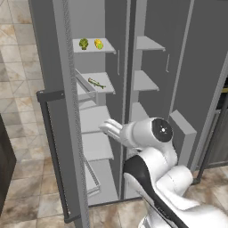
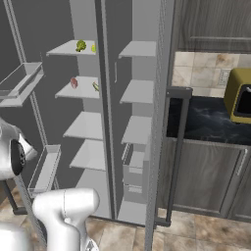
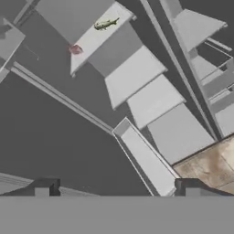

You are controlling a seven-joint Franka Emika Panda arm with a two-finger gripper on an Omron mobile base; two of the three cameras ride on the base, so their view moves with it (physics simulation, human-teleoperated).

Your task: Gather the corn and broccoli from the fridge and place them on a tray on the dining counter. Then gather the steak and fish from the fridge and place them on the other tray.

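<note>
The matte grey fridge (image 1: 196, 67) stands open, its flat pale shelves seen inside. On the top shelf a lumpy dark green broccoli (image 1: 83, 43) sits beside a stubby yellow corn (image 1: 98, 43). One shelf down lie a pinkish-red steak (image 2: 74, 83) and a slim greenish fish (image 1: 96, 83). The pincer (image 3: 116, 191) is held wide open and empty — well below and apart from all four.

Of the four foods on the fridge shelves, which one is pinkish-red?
The steak, on the second shelf down beside the thin greenish fish. The broccoli and corn on the shelf above are green and yellow.
</note>
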